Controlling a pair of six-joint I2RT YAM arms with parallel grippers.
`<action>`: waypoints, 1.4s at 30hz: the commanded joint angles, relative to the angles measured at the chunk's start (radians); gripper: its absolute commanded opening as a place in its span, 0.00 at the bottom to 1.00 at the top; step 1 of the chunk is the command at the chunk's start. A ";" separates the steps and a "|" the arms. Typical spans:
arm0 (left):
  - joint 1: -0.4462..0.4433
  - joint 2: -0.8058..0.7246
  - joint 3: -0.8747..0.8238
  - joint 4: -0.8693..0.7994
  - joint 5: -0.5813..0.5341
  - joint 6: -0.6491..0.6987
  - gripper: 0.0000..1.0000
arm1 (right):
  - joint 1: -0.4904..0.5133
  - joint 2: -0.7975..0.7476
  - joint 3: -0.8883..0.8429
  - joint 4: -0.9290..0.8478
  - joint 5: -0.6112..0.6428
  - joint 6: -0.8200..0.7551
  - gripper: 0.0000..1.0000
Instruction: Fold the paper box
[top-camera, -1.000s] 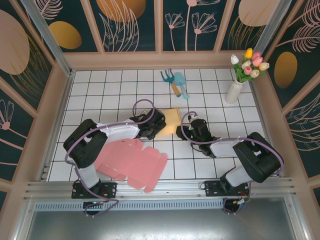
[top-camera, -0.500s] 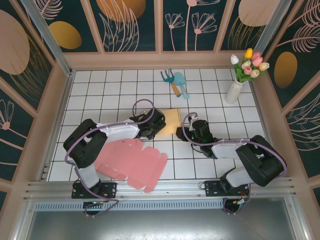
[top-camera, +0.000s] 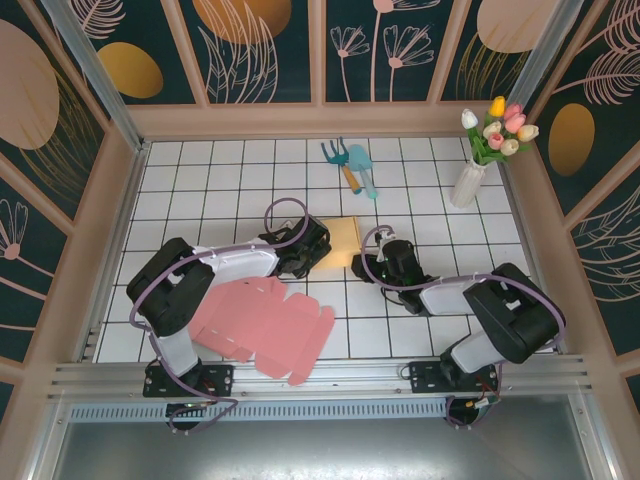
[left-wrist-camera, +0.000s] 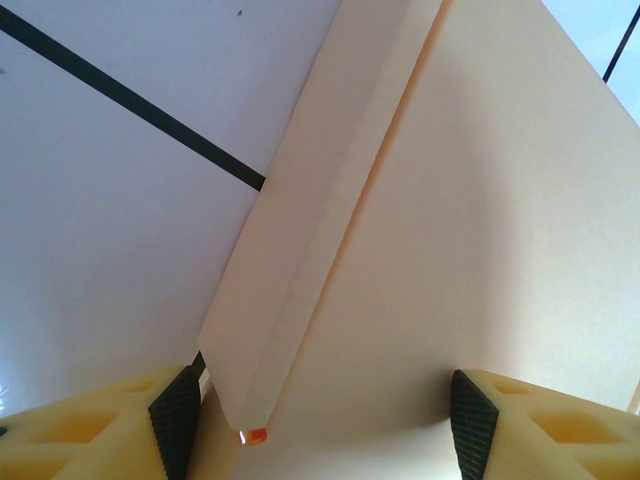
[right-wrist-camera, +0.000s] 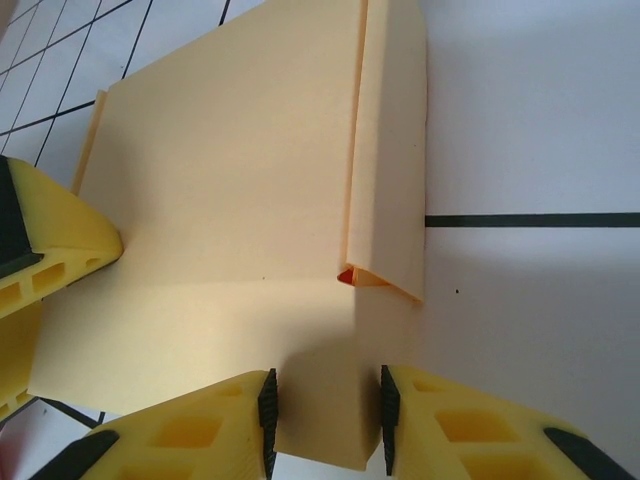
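Overhead, you have the paper box (top-camera: 343, 240) lying as a flat pale-yellow square near the middle of the white-tiled counter (top-camera: 200, 190), with the left tool (top-camera: 318, 250) at its left edge and the right tool (top-camera: 360, 265) at its near right corner. A flat pink sheet (top-camera: 262, 325) lies apart from it, nearer the arm bases on the left; a vase (top-camera: 466, 183) of tulips and some teal garden tools (top-camera: 350, 165) stand further back. From your left wrist, the box shows a smooth cream panel with a narrow flap (left-wrist-camera: 320, 230) folded up along its left side, the crease running diagonally and a small orange spot at the flap's near corner. The fingers (left-wrist-camera: 178, 420) of your left tool are spread wide, one on each side of that corner, and the pads do not press on the paper. From your right wrist, the same panel lies flat with the flap raised along its right side, overhanging a dark tile line. Your right tool's fingers (right-wrist-camera: 268, 415) are set narrow, with the box's near edge in the gap; you cannot tell whether they grip it. A yellow finger of the left tool sits at the panel's left edge.
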 joint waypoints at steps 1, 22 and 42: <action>0.007 0.047 -0.033 -0.074 0.004 0.004 0.67 | 0.010 0.026 0.004 0.018 -0.009 -0.028 0.32; 0.027 0.068 -0.042 -0.080 0.012 0.024 0.66 | -0.005 0.284 -0.056 0.353 0.018 -0.111 0.31; 0.044 0.091 -0.065 -0.077 0.015 0.022 0.66 | -0.126 0.216 -0.050 0.315 -0.181 0.021 0.33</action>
